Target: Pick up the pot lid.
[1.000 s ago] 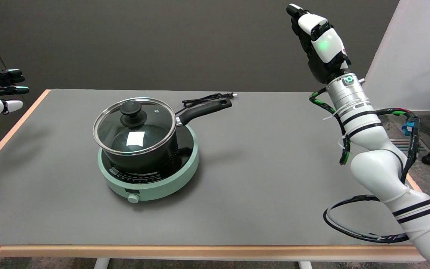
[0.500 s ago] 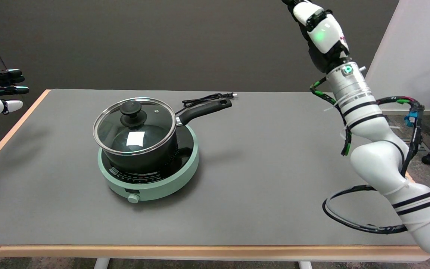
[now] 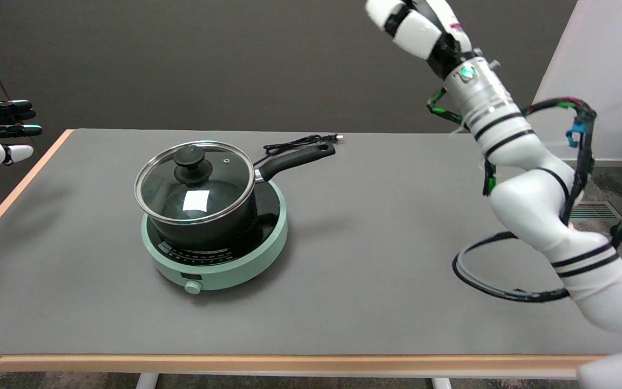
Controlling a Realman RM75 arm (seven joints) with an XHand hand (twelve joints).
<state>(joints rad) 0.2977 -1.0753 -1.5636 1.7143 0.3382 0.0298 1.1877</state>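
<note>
Right now the grey table [image 3: 376, 259] is taking up most of the head view, and nothing on it is shifting from a second ago. Sitting left of the middle is the round green hotplate [image 3: 215, 265], and the black pot [image 3: 211, 219] is resting on top of it, its long handle [image 3: 296, 160] pointing toward the far right, where a black cord [image 3: 295, 142] is lying on the table.

What is changing is the right arm [image 3: 527, 200]. A second ago it was standing tall over the table's right edge with its hand pointing upward; now it is leaning over toward the left and the whole arm is swinging in that direction. The right hand [image 3: 416, 24] is sitting at the very top of the picture, high above the table and well apart from the pot. Part of it is being cut off by the frame edge, so I cannot tell whether its fingers are spread or curled; nothing is showing in it.

The pot lid [image 3: 195, 181], clear glass with a metal rim, is lying flat and closed on the pot. Its black knob [image 3: 190, 160] is standing up at the centre of the glass, untouched.

Judging by this, the reach is only beginning: the hand is heading the right way, but it is needing to travel left and come down a good deal before it is over the knob.
</note>
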